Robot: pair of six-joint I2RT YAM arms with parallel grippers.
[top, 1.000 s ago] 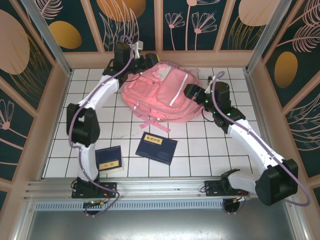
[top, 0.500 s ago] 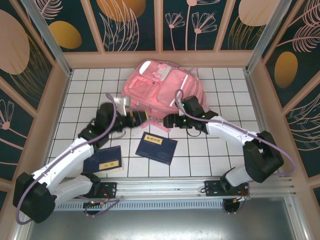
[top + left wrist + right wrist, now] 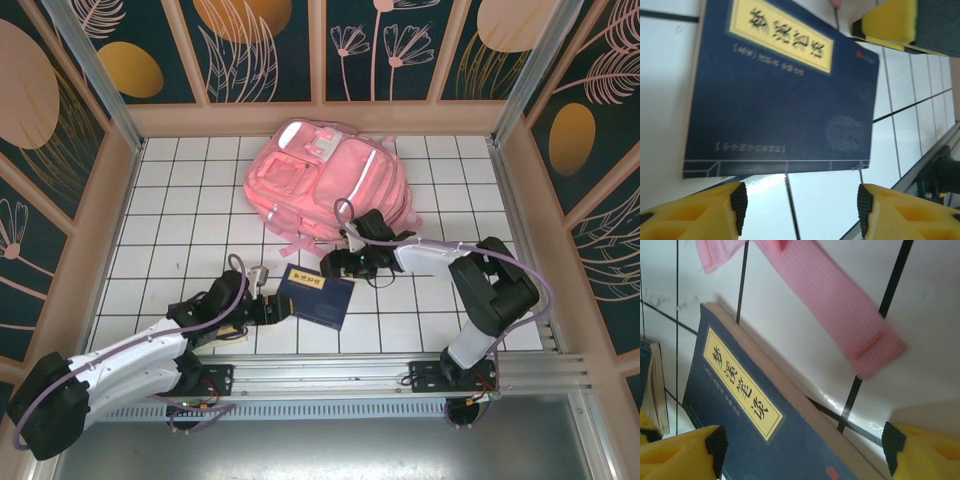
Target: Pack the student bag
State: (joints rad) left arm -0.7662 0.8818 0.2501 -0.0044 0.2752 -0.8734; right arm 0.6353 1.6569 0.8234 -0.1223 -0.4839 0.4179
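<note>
Student bag (image 3: 325, 185): large, pink fabric, front pockets facing up, pale reflective stripe, white patches at far end, pink straps trailing nearward. Lies flat at far centre of white-tiled bench (image 3: 180, 200). Dark blue book (image 3: 316, 296) just on near side of it. Left pincer (image 3: 272, 308) released, jaws apart at book's left edge. Right pincer (image 3: 335, 265) released, jaws wide, over book's far edge beside strap end (image 3: 840, 305).

I'm seeing bare worktop (image 3: 180, 200) lying open either side of the student bag (image 3: 325, 185). The blue book (image 3: 316, 295) is blocking the gap between my left end effector (image 3: 272, 310) and right end effector (image 3: 336, 266), a pink strap (image 3: 840, 305) trailing just beyond.
</note>
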